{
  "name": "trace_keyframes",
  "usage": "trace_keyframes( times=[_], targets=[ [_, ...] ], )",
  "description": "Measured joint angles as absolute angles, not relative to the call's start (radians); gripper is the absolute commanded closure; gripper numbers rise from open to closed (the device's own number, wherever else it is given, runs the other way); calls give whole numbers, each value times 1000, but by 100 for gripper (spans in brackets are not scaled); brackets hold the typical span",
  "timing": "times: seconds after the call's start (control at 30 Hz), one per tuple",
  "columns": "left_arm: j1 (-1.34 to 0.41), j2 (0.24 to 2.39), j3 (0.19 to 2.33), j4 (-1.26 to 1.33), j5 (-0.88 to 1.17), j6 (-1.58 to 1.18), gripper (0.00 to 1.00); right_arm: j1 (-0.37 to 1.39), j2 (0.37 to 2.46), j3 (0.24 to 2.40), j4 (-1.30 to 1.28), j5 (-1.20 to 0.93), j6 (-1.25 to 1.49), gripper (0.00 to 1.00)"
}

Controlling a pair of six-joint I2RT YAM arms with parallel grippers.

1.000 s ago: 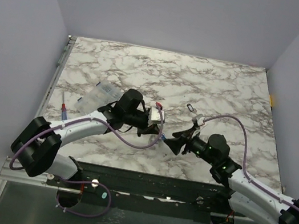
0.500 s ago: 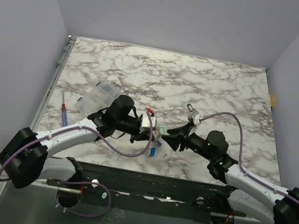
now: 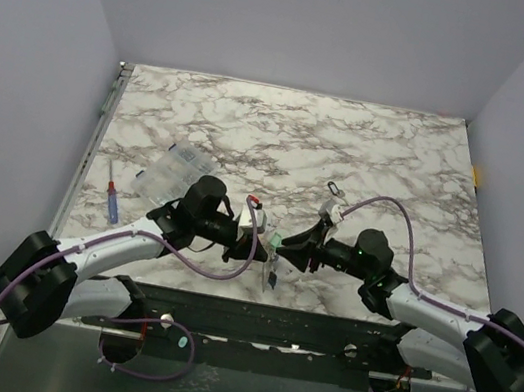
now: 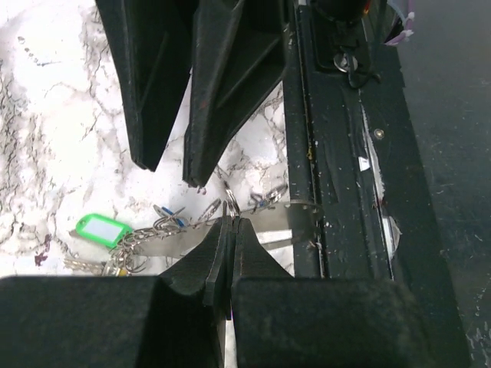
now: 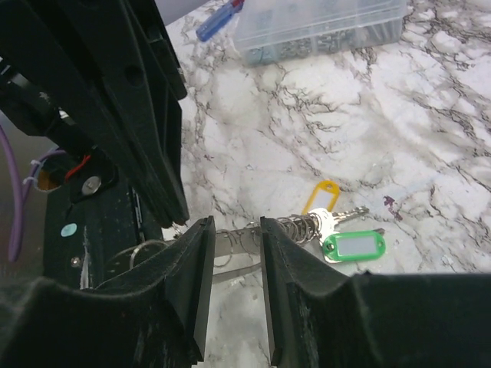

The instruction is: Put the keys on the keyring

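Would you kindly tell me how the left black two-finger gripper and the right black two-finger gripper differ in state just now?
The left black two-finger gripper has its jaws pressed together; the right black two-finger gripper shows a clear gap between its jaws. The left gripper pinches the silvery metal keyring at its tips; the right gripper only straddles it, apparently without clamping. Both point at that keyring from opposite sides.

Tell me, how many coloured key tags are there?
3: a green tag and a yellow tag side by side in the right wrist view, and what looks like a blue tag hanging lowest in the top view. More may be hidden.
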State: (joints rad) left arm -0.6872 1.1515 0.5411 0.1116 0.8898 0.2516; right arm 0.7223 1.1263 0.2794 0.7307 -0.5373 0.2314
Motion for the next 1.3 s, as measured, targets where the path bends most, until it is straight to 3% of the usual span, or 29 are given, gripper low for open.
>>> trace_keyframes(
  times=[0.37, 0.77, 1.3],
  targets=[
    [-687, 1146, 533, 133, 935, 245, 100, 720, 1174, 271, 737, -466, 223, 62],
    [-675, 1130, 532, 133, 936, 243, 100, 720, 1215, 272, 761, -645, 281, 62],
    [-662, 1130, 532, 140, 936, 220, 100, 743, 1220, 316, 719, -704, 282, 62]
  ],
)
